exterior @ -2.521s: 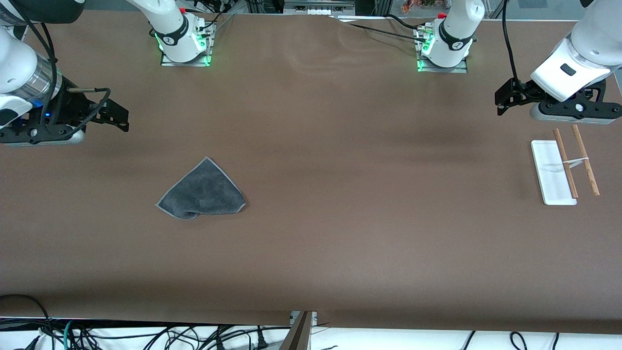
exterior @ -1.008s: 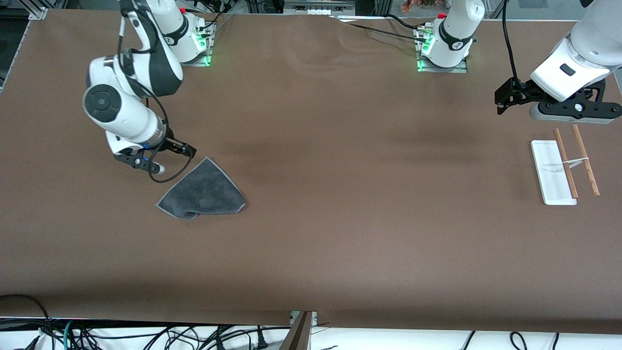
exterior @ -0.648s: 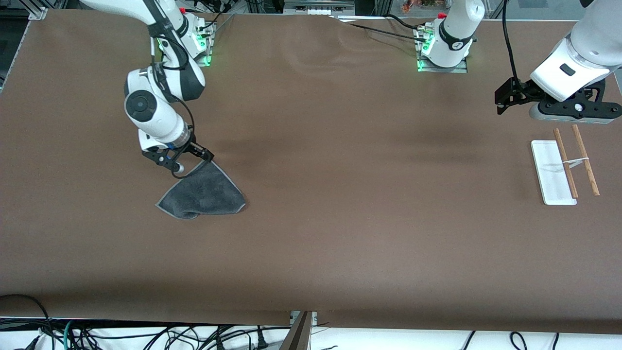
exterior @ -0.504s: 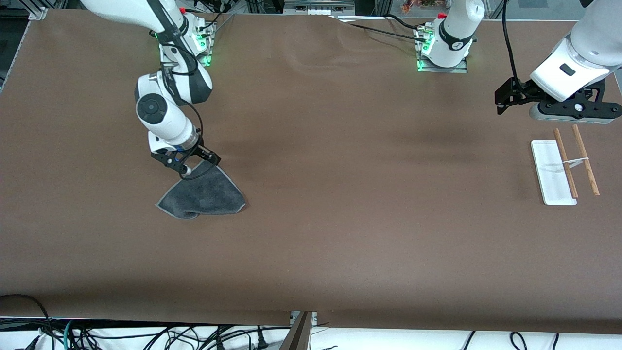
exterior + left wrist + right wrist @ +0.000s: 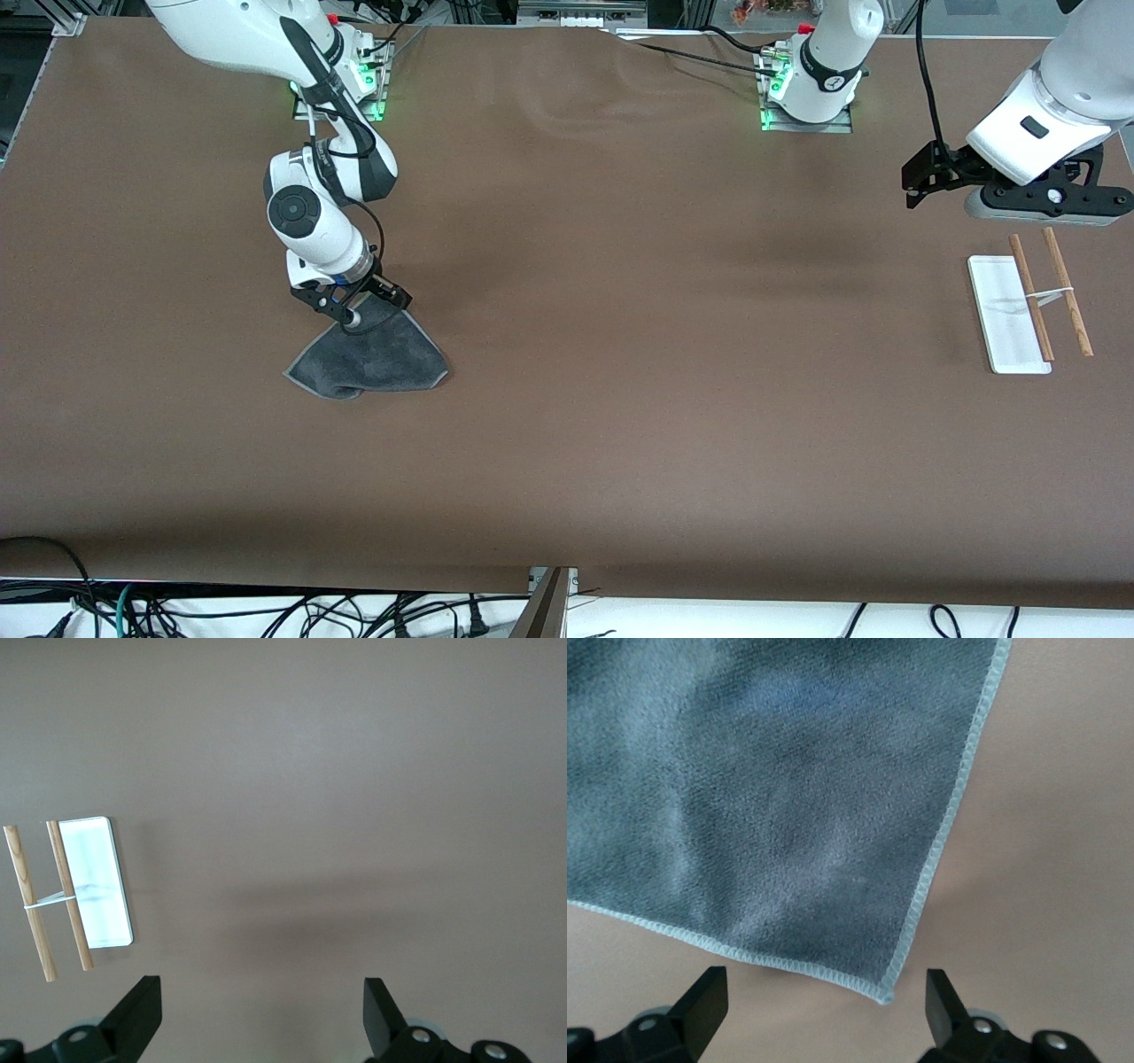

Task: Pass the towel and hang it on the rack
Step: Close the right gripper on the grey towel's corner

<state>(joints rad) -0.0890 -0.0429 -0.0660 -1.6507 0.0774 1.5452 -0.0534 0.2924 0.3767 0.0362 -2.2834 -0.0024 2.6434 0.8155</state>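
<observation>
The dark grey towel (image 5: 372,356) lies flat on the brown table toward the right arm's end. My right gripper (image 5: 359,306) is open, low over the towel's corner that points toward the robot bases. In the right wrist view the towel (image 5: 788,797) fills most of the picture, and its stitched corner lies just ahead of the open jaws of the right gripper (image 5: 824,1014). The rack (image 5: 1028,306) lies toward the left arm's end, white base flat, two wooden rods beside it. My left gripper (image 5: 921,182) is open and empty, waiting above the table near the rack (image 5: 71,895).
The brown table (image 5: 620,354) stretches bare between towel and rack. Both arm bases stand at the table's edge farthest from the front camera. Cables hang under the table's nearest edge.
My right arm has swung in from the table's end and come down over the towel's corner. The towel, the rack and the left arm have not moved.
</observation>
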